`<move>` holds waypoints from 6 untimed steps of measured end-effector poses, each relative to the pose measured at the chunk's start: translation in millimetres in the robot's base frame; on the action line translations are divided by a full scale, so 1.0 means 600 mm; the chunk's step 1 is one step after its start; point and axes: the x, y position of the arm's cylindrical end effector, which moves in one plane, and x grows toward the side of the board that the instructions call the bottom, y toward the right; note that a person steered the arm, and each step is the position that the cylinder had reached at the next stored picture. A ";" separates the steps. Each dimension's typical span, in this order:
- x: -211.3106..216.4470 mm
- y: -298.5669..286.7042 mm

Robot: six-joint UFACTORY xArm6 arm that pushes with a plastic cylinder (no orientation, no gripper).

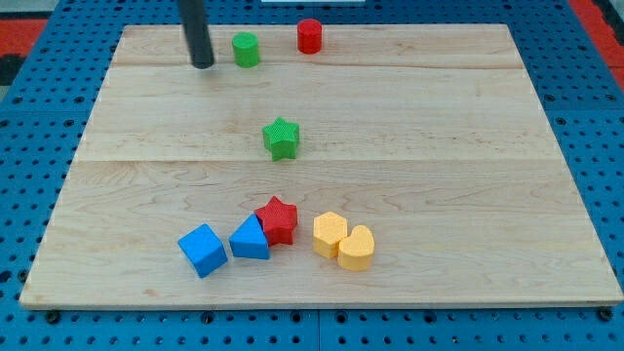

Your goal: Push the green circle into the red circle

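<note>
**Cluster at the bottom edge, targets along the top**

Nearest the view's bottom: blue cube (pixel 203 250), blue triangle (pixel 250 239) touching red star (pixel 278 219), then two yellow blocks (pixel 331 234) and (pixel 356 248) pressed together; bare wooden board (pixel 468 146) to either side. At mid-board, alone with open wood all round: green star (pixel 282 138). Close to the top edge: green circle (pixel 246 49), red circle (pixel 309 35) a short gap to its right and slightly higher, not touching. Just left of the green circle, apart from it: my tip (pixel 202 65). No gripper on this rod, so nothing held
</note>
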 end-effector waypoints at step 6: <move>0.291 0.243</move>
